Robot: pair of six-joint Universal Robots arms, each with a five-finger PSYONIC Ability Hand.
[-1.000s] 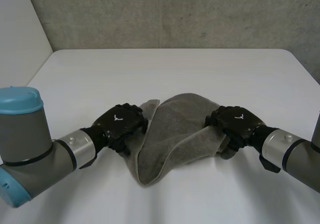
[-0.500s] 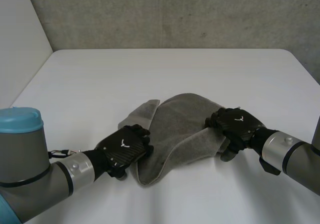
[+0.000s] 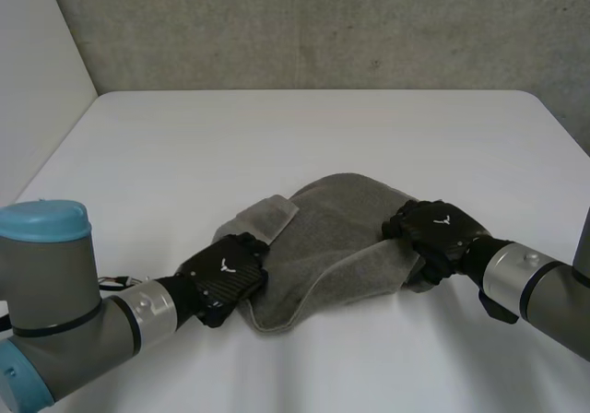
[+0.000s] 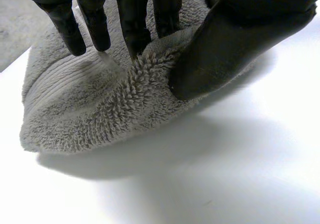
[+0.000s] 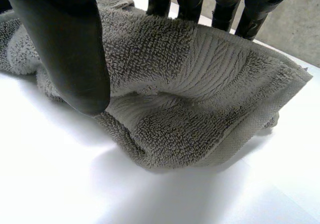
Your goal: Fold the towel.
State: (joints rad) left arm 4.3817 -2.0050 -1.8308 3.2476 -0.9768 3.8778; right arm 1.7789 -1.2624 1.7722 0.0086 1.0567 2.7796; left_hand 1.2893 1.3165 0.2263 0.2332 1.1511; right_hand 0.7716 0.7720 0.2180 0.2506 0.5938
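centrally, the grey towel (image 3: pixel 332 238) lay bunched on the white table (image 3: pixel 304 127), toward the near edge, between the two hands. the middle of the cloth was humped.

the left hand (image 3: pixel 224 277) sat at the towel's near-left corner, touching it. in the left wrist view its fingers (image 4: pixel 134 31) came down onto the terry pile. its thumb (image 4: pixel 215 54) pressed in from the opposite side, with a ridge of cloth pinched between them, so the hand was closed on the towel. that corner rested on the table. a ribbed band (image 4: pixel 60 84) ran along the edge beside the fingertips.

the right hand (image 3: pixel 433 231) sat at the towel's right edge. in the right wrist view its thumb lay across one face of a raised fold and its fingers reached over the other side, so the cloth was clamped between them. layers of towel hung below the thumb and touched the table.

a folded flap (image 3: pixel 267 215) showed at the towel's far-left. both arms reached in from the near side.
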